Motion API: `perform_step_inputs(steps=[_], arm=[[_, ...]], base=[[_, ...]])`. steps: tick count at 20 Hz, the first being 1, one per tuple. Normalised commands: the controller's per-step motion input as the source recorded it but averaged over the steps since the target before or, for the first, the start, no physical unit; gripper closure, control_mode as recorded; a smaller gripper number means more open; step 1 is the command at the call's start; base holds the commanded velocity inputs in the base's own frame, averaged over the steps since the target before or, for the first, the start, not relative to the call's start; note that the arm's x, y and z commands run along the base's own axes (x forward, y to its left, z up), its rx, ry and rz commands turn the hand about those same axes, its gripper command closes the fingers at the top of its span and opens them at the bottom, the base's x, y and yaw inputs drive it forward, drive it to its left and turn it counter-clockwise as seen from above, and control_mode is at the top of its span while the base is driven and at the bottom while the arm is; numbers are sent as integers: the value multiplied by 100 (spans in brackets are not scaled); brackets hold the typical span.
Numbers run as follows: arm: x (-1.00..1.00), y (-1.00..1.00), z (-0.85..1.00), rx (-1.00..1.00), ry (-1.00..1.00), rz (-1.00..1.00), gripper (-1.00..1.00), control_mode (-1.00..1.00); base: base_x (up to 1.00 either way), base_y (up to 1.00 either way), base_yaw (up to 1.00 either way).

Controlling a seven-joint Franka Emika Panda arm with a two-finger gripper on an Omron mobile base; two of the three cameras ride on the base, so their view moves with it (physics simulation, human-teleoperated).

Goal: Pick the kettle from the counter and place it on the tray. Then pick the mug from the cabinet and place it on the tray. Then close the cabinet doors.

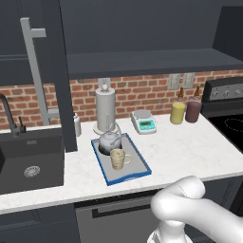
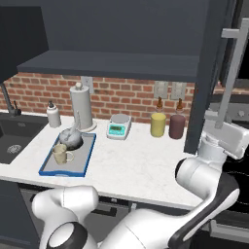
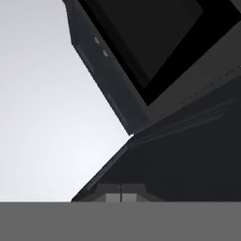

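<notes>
A: How was the gripper point(image 3: 120, 192)?

B: Its fingertips sat together, no gap, nothing between them. It was up against the right cabinet door point(image 2: 206, 73), whose dark panel lay straight ahead of it.

A: And the door's handle point(image 2: 232, 73)?

B: A long upright bar, just beyond the hand. I'd judge a sideways push on the panel would swing it shut.

A: The rest?

B: Well off to the gripper's left, kettle point(image 2: 71, 138) and mug point(image 2: 60, 153) stood on the tray point(image 2: 82, 160).

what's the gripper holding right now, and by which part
Nothing, as far as shows: the gripper has its fingertips together against the dark cabinet door. The kettle and mug sit on the tray.
</notes>
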Motion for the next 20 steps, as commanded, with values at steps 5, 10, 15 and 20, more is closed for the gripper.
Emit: perform_step_inputs(steps=[5,10,15,20], arm=[[-26,57,36,-11,9,0,100,-100],[-14,47,38,-8,25,-2,100,-100],[4,55,22,-9,44,-4,100,-100],[37,58,2,-5,56,0,100,-100]], base=[[0,0,0],[0,0,0],[0,0,0],[0,0,0]])
